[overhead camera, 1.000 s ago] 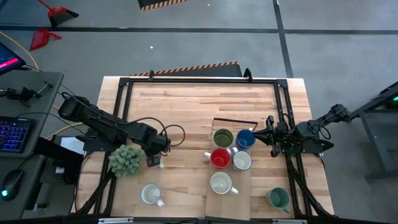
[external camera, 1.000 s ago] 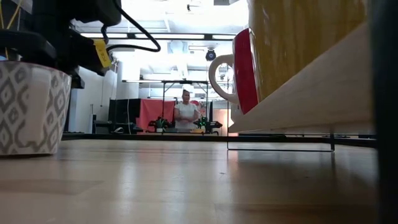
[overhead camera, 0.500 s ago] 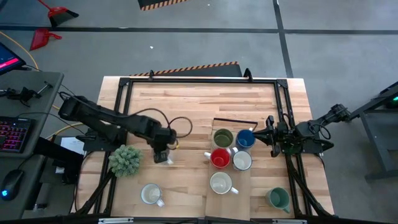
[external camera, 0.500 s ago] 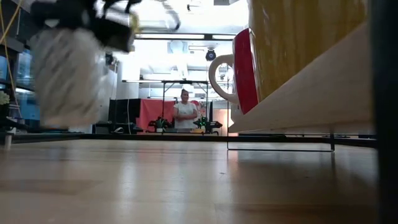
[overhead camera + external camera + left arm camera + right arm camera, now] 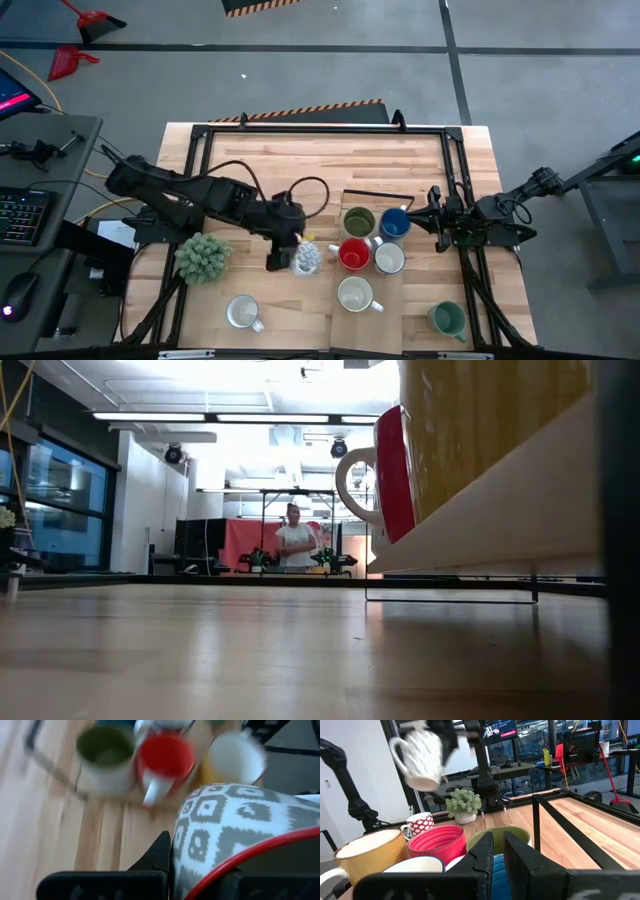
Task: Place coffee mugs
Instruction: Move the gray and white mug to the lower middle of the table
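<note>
The left gripper (image 5: 284, 246) is clamping a patterned mug (image 5: 306, 258) by its rim and carrying it in the air, just beside the red mug (image 5: 353, 254) in the cluster on the board (image 5: 385, 318). Hanging tilted from that rim pinch, it is risking slipping or clipping the red mug on the way down. The right gripper (image 5: 432, 216) is waiting beside the blue mug (image 5: 395, 223), fingers nearly together and holding nothing.

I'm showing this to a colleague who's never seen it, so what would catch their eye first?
First, the left gripper, shut on a grey-and-white patterned ceramic mug held in the air left of the red mug. That red mug sits in a tight cluster with olive green, blue and white mugs on a thin wooden board, right of table centre. The right gripper waits beside the blue mug.
</note>
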`<action>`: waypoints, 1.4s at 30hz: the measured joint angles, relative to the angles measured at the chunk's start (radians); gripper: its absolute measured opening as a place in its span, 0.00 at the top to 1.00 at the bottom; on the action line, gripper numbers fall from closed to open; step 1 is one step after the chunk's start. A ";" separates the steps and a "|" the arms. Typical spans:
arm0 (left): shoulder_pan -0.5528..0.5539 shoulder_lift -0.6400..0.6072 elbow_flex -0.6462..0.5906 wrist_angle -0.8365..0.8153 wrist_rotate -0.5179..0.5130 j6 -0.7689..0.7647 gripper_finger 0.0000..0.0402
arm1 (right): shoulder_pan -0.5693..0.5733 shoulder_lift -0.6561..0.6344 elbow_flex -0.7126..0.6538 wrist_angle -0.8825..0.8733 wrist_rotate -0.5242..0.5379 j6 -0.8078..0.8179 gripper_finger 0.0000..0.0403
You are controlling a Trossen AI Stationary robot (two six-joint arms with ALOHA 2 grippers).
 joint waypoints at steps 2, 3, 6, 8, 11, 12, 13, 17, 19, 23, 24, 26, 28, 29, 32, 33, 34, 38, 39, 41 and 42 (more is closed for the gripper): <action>-0.023 0.060 0.110 -0.048 -0.037 0.033 0.98 | 0.000 0.000 0.000 0.000 0.000 0.000 0.93; -0.032 0.092 0.163 -0.075 -0.048 0.052 0.98 | 0.000 0.000 0.000 0.000 0.000 0.000 0.93; -0.051 0.190 0.310 -0.126 -0.056 0.099 0.98 | 0.000 0.000 0.000 0.000 0.000 0.000 0.93; -0.063 0.248 0.393 -0.149 -0.058 0.129 0.98 | 0.000 0.000 0.000 0.000 0.000 0.000 0.93; -0.079 0.324 0.492 -0.169 -0.059 0.188 0.98 | 0.000 0.000 0.000 0.000 0.000 0.000 0.93; -0.083 0.345 0.519 -0.178 -0.058 0.205 0.98 | 0.000 0.000 0.000 0.000 0.000 0.000 0.93; -0.084 0.364 0.543 -0.184 -0.058 0.218 0.98 | 0.000 0.000 0.000 0.000 0.000 0.000 0.93; -0.084 0.422 0.620 -0.199 -0.052 0.223 0.98 | 0.000 0.000 0.000 0.000 0.001 0.000 0.93; -0.084 0.448 0.648 -0.214 -0.054 0.224 0.98 | 0.000 0.000 0.000 0.000 0.002 0.000 0.93; -0.100 0.488 0.685 -0.215 -0.058 0.212 0.98 | 0.000 0.000 0.000 -0.001 0.002 0.000 0.93; -0.108 0.492 0.690 -0.215 -0.057 0.207 0.98 | 0.000 0.000 0.000 -0.003 0.002 0.000 0.93; -0.120 0.497 0.702 -0.215 -0.057 0.194 0.98 | 0.000 0.000 0.000 -0.015 0.002 0.000 0.93; -0.134 0.498 0.706 -0.228 -0.055 0.163 0.98 | 0.000 0.000 0.000 -0.029 0.002 0.000 0.93; -0.140 0.498 0.707 -0.235 -0.055 0.147 0.98 | 0.000 0.000 0.000 -0.038 0.003 0.000 0.93; -0.161 0.498 0.707 -0.246 -0.064 0.095 0.98 | 0.000 0.001 0.001 -0.039 0.003 0.000 0.93; -0.168 0.498 0.707 -0.247 -0.072 0.074 0.98 | 0.000 0.001 0.001 -0.039 0.003 0.000 0.93; -0.175 0.498 0.707 -0.245 -0.078 0.052 0.98 | 0.000 0.001 0.001 -0.039 0.003 0.000 0.93; -0.199 0.498 0.699 -0.244 -0.088 -0.055 0.98 | 0.000 0.001 0.001 -0.040 0.004 0.000 0.93; -0.205 0.501 0.698 -0.247 -0.095 -0.083 0.98 | 0.000 0.001 0.001 -0.040 0.004 0.000 0.93; -0.210 0.513 0.698 -0.240 -0.106 -0.130 0.98 | 0.000 0.001 0.001 -0.040 0.004 -0.001 0.93; -0.211 0.521 0.698 -0.238 -0.108 -0.150 0.98 | 0.000 0.001 0.001 -0.040 0.005 -0.001 0.93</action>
